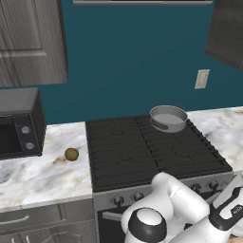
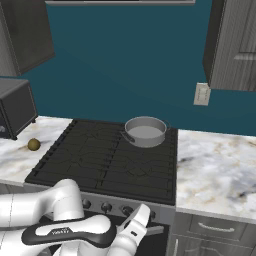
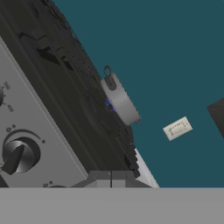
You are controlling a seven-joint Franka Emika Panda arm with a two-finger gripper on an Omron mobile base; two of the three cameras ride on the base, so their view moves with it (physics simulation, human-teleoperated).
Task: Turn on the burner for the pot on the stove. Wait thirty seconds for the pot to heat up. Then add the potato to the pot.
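The grey pot (image 1: 168, 117) sits on the back right burner of the black stove (image 1: 142, 152); it also shows on the stove (image 2: 100, 160) as the pot (image 2: 145, 131). In the hand view, small blue flames show under the pot (image 3: 120, 101). The olive-brown potato (image 1: 71, 154) lies on the marble counter left of the stove, also seen as the potato (image 2: 33, 144). My gripper (image 3: 111, 178) is shut with nothing between its fingers. It hangs low in front of the stove's knob panel (image 2: 125, 207), just right of a round knob (image 3: 19, 155).
A dark microwave (image 1: 19, 123) stands on the counter at the far left. Marble counter (image 2: 215, 170) stretches to the right of the stove. A wall outlet (image 2: 202, 94) and upper cabinets (image 2: 235, 45) hang above. My own arm crosses in front of the oven door.
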